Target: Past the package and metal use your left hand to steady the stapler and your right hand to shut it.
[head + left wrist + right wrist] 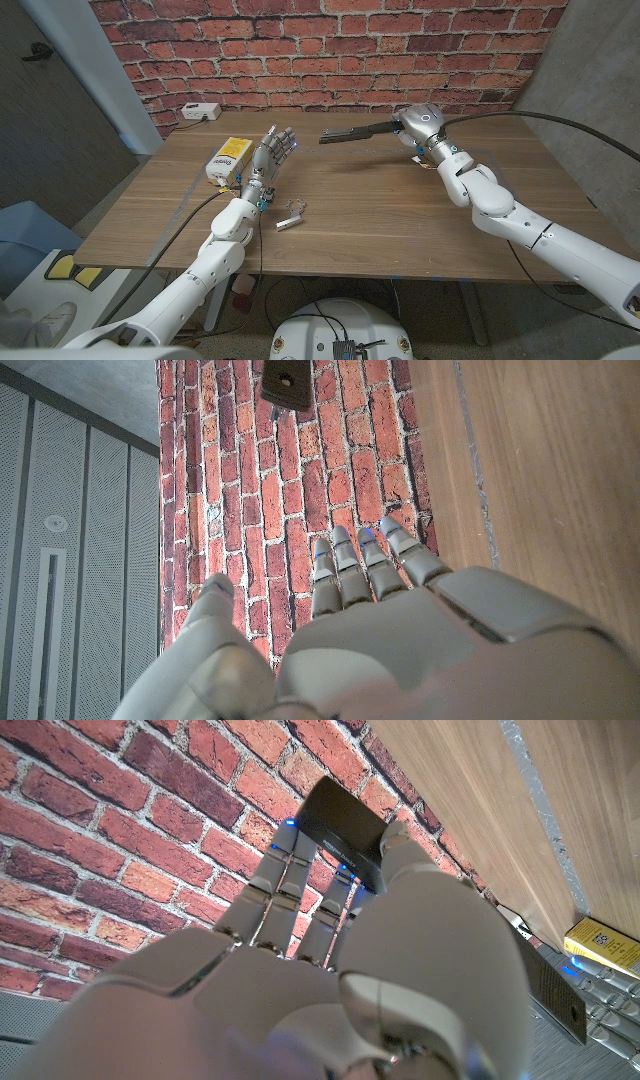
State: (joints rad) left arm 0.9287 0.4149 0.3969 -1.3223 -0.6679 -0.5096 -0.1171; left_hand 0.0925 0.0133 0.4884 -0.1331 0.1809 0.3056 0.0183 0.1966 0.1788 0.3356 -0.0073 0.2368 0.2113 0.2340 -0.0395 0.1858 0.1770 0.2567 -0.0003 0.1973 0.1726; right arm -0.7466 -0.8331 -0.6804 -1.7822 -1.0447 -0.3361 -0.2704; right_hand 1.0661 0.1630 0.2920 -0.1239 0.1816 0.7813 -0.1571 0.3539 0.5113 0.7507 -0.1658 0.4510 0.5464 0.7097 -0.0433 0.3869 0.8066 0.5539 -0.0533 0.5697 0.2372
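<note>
Stapler: black, opened out long, held above the table's far side in the right hand, projecting toward the left hand; left hand: raised, fingers spread, holding nothing, near yellow package; metal piece on table.

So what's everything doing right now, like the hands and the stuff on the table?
Stapler: open, its long arm sticking out, held up off the table.
Right hand: gripping the stapler.
Left hand: raised, fingers apart, holding nothing.
Yellow package: lying on the table beside the left hand.
Small metal piece: lying loose on the table.
</note>
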